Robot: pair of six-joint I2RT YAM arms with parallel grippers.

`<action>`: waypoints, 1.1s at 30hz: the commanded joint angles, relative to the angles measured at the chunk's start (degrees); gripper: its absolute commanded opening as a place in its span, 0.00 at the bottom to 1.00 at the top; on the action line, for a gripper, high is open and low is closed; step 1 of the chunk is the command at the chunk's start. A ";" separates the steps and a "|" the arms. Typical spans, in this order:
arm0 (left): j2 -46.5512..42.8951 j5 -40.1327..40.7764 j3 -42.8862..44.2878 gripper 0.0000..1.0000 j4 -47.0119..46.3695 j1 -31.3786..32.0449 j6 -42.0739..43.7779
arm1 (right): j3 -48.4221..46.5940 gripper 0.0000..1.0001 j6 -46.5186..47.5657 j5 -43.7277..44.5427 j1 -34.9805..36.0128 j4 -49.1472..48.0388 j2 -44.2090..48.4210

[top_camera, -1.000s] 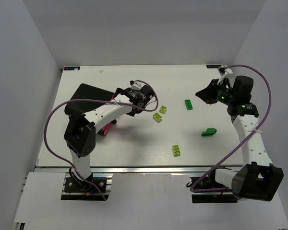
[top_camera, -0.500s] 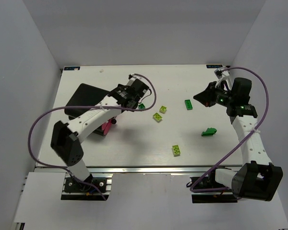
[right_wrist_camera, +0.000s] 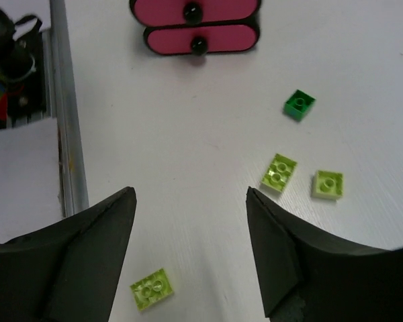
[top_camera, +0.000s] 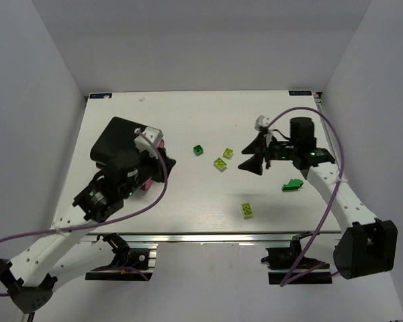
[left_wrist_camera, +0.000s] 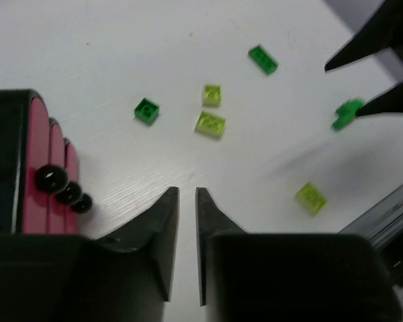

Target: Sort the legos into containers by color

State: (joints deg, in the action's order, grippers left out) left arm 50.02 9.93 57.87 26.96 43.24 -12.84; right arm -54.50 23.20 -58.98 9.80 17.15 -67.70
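Six legos (left_wrist_camera: pixel 210 124) lie loose on the white table (top_camera: pixel 188 107): three dark green and three lime. From the left wrist, a small dark green square (left_wrist_camera: pixel 146 110) lies nearest the cabinet. A lime pair (left_wrist_camera: pixel 211 94) sits close together just beside it, and a dark green bar (left_wrist_camera: pixel 262 59) lies farther off. A third dark green piece (left_wrist_camera: pixel 346 113) is at the far right, and a single lime brick (left_wrist_camera: pixel 310 198) lies apart, toward the near edge.

One black cabinet (top_camera: pixel 117 137) stands at the table's left. It shows three pink drawers (left_wrist_camera: pixel 33 134) in a stack, each with one round black knob (left_wrist_camera: pixel 50 178).

The left gripper (left_wrist_camera: pixel 187 191) points at the table beside the drawers. Its two fingers are almost together, with only a thin slit between them and nothing in it. Every brick lies ahead of the tips, apart from them.

The right gripper (right_wrist_camera: pixel 189 191) hangs over the middle of the table, its two fingers spread wide and empty. Four bricks show from its wrist. The single lime brick appears low between the fingers, nearer the picture-left one. The square and the lime pair lie past the other fingertip. None of these touches a finger.
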 commanded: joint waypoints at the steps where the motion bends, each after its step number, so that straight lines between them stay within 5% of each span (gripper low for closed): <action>1: -8.84 -3.00 -9.23 0.43 -0.78 -0.35 -1.31 | -0.86 0.68 5.72 7.45 7.14 0.44 -3.65; 2: -11.06 -1.16 -10.48 0.68 -0.33 -0.35 -0.96 | -1.65 0.66 3.71 11.74 12.55 -0.35 -5.06; 3: -13.43 -0.10 -11.54 0.74 0.02 -0.35 -0.78 | -3.49 0.63 1.78 13.70 14.44 -1.23 -8.29; 8: -27.75 5.26 -15.49 0.87 -1.56 -0.35 -0.34 | -15.70 0.58 -8.50 21.35 27.28 -0.36 -22.80; 14: -35.60 13.62 -16.91 0.91 -1.03 -0.35 -1.66 | -39.23 0.72 -24.85 17.16 33.34 4.39 -41.79; 20: -36.84 15.38 -16.47 0.92 1.25 -0.88 -3.07 | -48.23 0.79 -40.32 17.40 37.04 -1.74 -53.57; 25: -35.52 15.11 -16.56 0.92 1.16 -0.88 -2.80 | -47.46 0.78 -45.35 18.29 37.39 -7.73 -56.05; 33: -35.25 14.85 -16.56 0.92 1.34 -0.88 -2.80 | -40.78 0.78 -41.04 23.12 37.22 -20.12 -54.46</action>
State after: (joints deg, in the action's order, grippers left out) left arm 13.98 24.49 41.60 27.70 42.70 -15.51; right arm -95.81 -19.07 -37.85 47.33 5.45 -124.20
